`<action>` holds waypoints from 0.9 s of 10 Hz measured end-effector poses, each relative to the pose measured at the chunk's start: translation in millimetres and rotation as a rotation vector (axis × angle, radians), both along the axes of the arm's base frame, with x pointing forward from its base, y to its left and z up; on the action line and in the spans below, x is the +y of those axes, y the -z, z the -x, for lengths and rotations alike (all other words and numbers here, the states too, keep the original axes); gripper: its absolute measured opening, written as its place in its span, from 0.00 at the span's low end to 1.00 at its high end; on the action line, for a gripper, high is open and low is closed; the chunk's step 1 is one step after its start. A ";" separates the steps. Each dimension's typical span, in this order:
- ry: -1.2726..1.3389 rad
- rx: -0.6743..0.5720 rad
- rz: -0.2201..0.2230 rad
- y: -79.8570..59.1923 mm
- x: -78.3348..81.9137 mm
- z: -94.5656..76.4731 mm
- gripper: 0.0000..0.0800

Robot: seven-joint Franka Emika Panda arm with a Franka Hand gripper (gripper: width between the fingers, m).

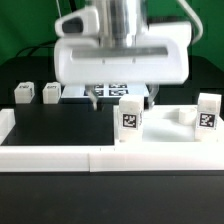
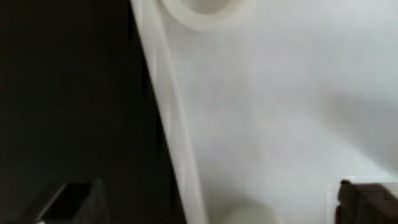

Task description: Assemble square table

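Note:
The large white square table top (image 1: 120, 62) lies at the front right of the black table. It fills most of the wrist view (image 2: 267, 110), with a corner hole (image 2: 205, 8) showing. My gripper (image 1: 121, 36) comes down onto it from above. In the wrist view the gripper (image 2: 217, 205) is open wide. One finger (image 2: 68, 205) is over the dark table and the other finger (image 2: 368, 200) is over the top, so the top's edge runs between them. Two small tagged legs (image 1: 22, 93) (image 1: 50, 93) stand at the exterior view's left. Two more legs (image 1: 130, 118) (image 1: 207, 110) stand at its right.
The marker board (image 1: 115, 93) lies behind the top. The long low white border wall (image 1: 100, 155) runs along the front, with raised ends at the exterior view's left (image 1: 5, 125) and right (image 1: 180, 118).

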State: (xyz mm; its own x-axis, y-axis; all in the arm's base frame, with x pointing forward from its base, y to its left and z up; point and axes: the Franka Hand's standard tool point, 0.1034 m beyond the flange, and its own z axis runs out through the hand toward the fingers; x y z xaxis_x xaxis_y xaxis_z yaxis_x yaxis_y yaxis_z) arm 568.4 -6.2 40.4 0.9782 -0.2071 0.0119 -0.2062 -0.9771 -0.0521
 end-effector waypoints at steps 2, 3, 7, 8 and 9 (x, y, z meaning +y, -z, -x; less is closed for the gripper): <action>0.001 -0.021 0.034 26.0 -8.5 4.6 0.81; 0.013 -0.035 0.035 29.5 -10.0 4.7 0.81; 0.019 -0.035 0.033 31.5 -5.7 6.9 0.66; 0.019 -0.035 0.033 31.5 -5.8 6.9 0.49; 0.019 -0.035 0.033 31.5 -5.8 6.9 0.49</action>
State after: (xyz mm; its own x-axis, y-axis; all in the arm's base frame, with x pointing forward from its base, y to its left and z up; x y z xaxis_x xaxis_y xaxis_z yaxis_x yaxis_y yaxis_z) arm 561.5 -12.0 8.9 0.9729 -0.2248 0.0534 -0.2236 -0.9743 -0.0272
